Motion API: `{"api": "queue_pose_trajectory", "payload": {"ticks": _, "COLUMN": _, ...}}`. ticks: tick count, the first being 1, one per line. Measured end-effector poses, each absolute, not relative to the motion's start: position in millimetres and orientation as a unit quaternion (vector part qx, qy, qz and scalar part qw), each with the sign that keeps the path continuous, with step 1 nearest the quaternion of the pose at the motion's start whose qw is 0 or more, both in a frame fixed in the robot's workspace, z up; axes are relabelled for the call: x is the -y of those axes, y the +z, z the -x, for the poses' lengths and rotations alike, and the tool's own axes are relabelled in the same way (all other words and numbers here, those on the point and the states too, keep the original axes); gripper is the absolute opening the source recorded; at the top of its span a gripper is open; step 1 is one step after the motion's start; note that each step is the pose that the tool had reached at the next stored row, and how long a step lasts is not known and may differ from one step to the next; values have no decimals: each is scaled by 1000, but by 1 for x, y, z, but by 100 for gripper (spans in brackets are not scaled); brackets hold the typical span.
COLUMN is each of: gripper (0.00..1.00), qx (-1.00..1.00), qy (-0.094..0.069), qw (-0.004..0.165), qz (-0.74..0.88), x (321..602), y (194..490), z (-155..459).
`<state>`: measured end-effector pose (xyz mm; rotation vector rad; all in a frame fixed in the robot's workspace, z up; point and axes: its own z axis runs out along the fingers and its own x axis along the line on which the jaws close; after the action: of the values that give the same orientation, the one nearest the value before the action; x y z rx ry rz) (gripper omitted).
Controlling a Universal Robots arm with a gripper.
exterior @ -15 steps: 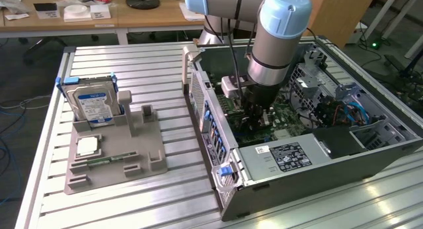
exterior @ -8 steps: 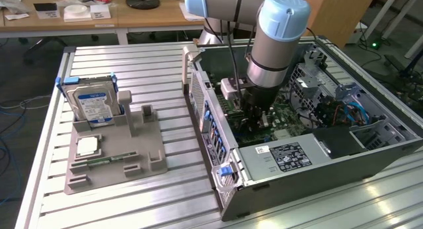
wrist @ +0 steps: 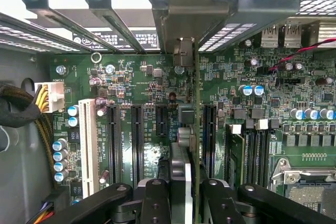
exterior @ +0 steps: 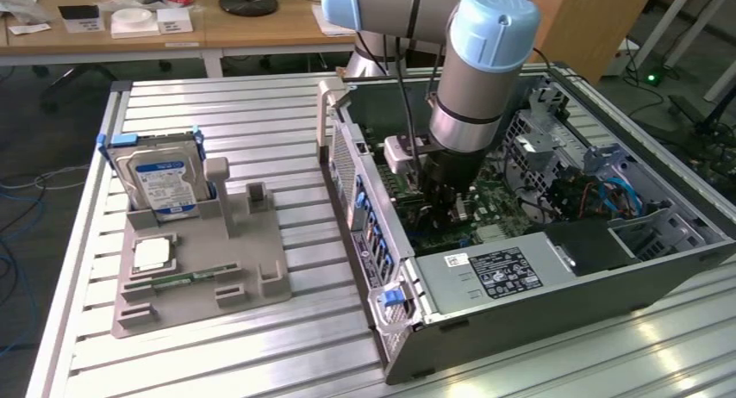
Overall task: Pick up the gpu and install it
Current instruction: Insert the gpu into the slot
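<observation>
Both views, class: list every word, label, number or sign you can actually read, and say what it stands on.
None can be read for certain.
Power supply label: white print on black, too small to read.
White sticker beside it: unreadable.
Hard drive blue-white label: print too blurred.
Motherboard silkscreen by the slots and the white connector: too small.
Printed strip under the slot brackets: blurred.

A ribbed metal workbench (exterior: 230, 105) stands before wooden desks (exterior: 219, 27) (cluttered), with cables (exterior: 23, 187) on dark floor.
</observation>
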<state>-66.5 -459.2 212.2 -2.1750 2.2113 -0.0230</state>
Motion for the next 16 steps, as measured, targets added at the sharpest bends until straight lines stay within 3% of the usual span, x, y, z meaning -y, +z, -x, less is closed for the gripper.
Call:
{"api": "queue_pose_trajectory", "payload": {"ticks": 5, "gripper": 29, "qx": -713, "qy": -9, "qw": 23, "qz": 701, "x": 459, "y": 213, "z": 66}}
{"api": "queue_pose_trajectory", "payload": {"ticks": 8, "gripper": 42, "qx": -713, "qy": -11, "qw": 24, "qz": 701, "x": 459, "y": 218, "z": 67}}
{"api": "queue_pose_trajectory", "payload": {"ticks": 16, "gripper": 42, "qx": -712, "qy": -16, "qw": 29, "qz": 701, "x": 459, "y": 242, "z": 67}}
